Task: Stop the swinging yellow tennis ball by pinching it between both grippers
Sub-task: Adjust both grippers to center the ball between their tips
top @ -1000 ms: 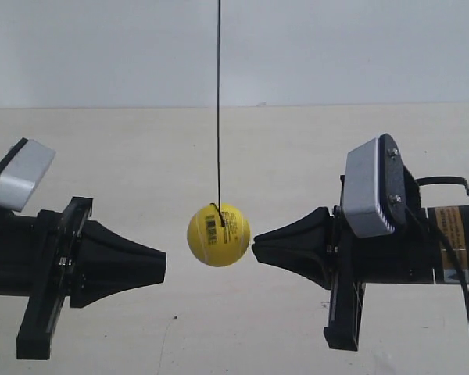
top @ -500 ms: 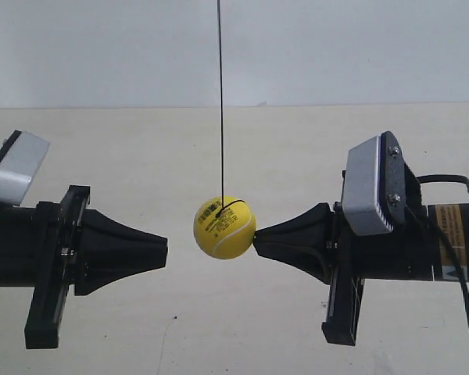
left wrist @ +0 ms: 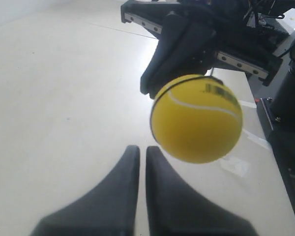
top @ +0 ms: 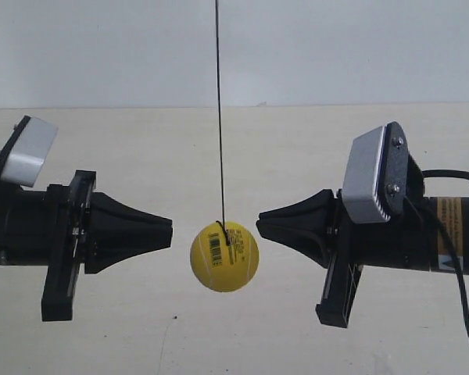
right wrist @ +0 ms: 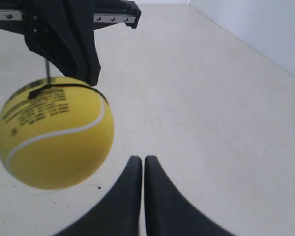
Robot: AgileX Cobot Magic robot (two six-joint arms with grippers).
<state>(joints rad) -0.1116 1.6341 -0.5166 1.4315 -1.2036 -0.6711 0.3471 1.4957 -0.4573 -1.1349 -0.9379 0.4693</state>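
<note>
In the exterior view, the black wedge-shaped gripper [top: 166, 232] of the arm at the exterior view's left pointed level toward the middle, with a grey-white camera box [top: 27, 152] above its wrist. Just past its fingers and a little lower, the fist-sized yellow tennis ball [top: 224, 256] hung on a thin black string [top: 220, 117] above the pale table [top: 141, 156], its barcode facing the camera. The ball touched neither tip. The opposite gripper [top: 262, 223], on the arm at the exterior view's right, sat just above the ball's far side. In the left wrist view the left gripper [left wrist: 138, 147] had its fingers [left wrist: 123, 177] pressed together on nothing, and the ball [left wrist: 196, 118] hung ahead of them, off to one side. The right gripper [right wrist: 139, 158] likewise had its fingers together and empty, with the ball [right wrist: 54, 132] beside them, untouched.
</note>
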